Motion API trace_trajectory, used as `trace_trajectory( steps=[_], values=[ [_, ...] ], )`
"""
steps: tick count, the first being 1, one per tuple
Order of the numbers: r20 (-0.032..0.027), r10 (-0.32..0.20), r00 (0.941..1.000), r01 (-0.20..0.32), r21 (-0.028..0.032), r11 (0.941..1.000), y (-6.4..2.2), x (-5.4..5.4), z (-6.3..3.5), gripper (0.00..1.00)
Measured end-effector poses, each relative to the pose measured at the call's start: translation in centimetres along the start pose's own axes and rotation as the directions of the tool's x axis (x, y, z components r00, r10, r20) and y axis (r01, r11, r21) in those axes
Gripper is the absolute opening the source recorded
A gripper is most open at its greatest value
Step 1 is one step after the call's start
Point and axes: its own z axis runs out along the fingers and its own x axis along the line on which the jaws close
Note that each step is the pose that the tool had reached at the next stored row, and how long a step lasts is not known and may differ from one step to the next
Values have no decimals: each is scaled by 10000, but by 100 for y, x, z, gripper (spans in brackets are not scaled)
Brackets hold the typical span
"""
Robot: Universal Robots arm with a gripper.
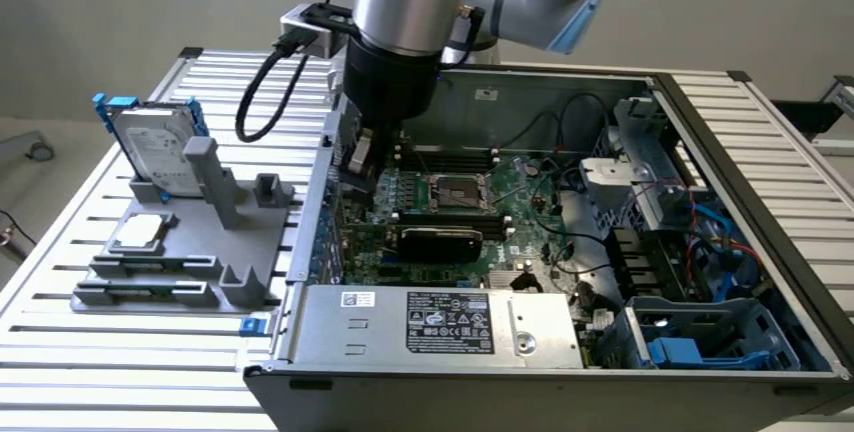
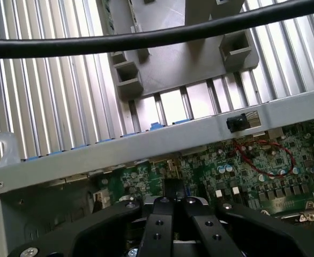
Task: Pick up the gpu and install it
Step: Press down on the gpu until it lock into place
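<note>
Hard drive [image 1: 151,145]: silver with a blue frame, standing upright at the far end of the grey holder, well off the exterior view's left of the case.
Square chip [image 1: 142,231]: small and silver, lying flat on the holder, nearer the camera than the drive.
Grey holder [image 1: 200,252]: printed fixture on the slatted aluminium table [image 1: 80,352], just beside the case's left wall; from my wrist I see its empty pockets [image 2: 126,75] beyond that wall.
Case wall [image 2: 146,144]: the grey metal edge running between the holder and the motherboard.
My gripper [image 1: 358,167]: inside the open computer case [image 1: 747,152], down by its left wall, above the motherboard's left edge. In the wrist view my black fingers [image 2: 162,225] are pressed together; my jaws are fully closed with nothing between them.
Motherboard [image 1: 534,202]: green, lying flat in the case, with the CPU socket [image 1: 454,192] near its middle.
Gpu [image 1: 441,243]: black rounded shroud, lying on the motherboard just in front of the socket, apart from my jaws and to their right.
Power supply [image 1: 441,324]: silver box with a label along the case's near edge.
Drive bay [image 1: 707,337]: blue plastic, at the case's near right corner.
</note>
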Motion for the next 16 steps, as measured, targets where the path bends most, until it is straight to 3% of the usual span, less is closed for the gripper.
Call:
trace_trajectory(
  steps=[1,3,7,9,11,13,16],
  values=[
    [23,-4,10000,3,90,10000,-6,-1,-1,11],
    [84,-20,10000,17,329,9995,-18,-4,-3,11],
    [235,-78,9997,56,913,9958,-32,-8,-6,11],
    [298,-142,9995,107,1151,9933,-37,-9,-7,11],
    [353,-218,9991,169,1352,9907,-43,-11,-9,11],
    [404,-286,9988,224,1484,9887,-52,-13,-12,11],
    [432,-292,9986,226,1472,9888,-56,-13,-13,11]
  ],
)
